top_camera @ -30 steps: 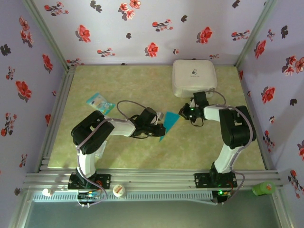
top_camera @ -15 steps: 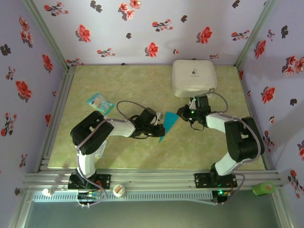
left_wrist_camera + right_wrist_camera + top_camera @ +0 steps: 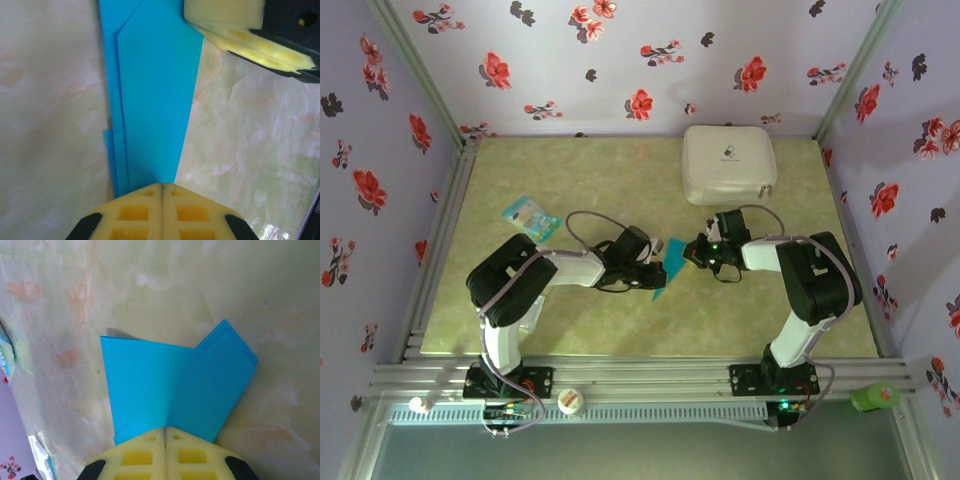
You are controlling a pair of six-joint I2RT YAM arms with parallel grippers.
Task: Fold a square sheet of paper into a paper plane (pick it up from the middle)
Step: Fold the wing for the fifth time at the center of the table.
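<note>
A thin teal-blue sheet of paper (image 3: 673,258), folded into a narrow pointed shape, sits near the middle of the pale green marbled tabletop (image 3: 570,170), between the two arms. In the overhead view its sharp tip points toward the near edge of the table and its wider end toward the far side.

The left gripper (image 3: 657,271) reaches in from the left. In the left wrist view its yellow foam pads (image 3: 145,212) are pressed together with no gap, pinching one end of the paper (image 3: 155,100). From there the paper runs away in overlapping layers with a long crease down its length.

The right gripper (image 3: 689,252) comes in from the opposite side. In the right wrist view (image 3: 165,431) its pads are likewise closed tight on an edge of the paper (image 3: 150,385), which fans out in two flaps that overlap at an angle. One of its fingers (image 3: 235,25) appears in the upper corner of the left wrist view, just at the paper's far end.

A rounded white zippered case (image 3: 728,163) lies at the far right of the table, apart from the paper. A small pale-blue printed packet (image 3: 530,217) lies on the left side, well apart from both grippers.
</note>
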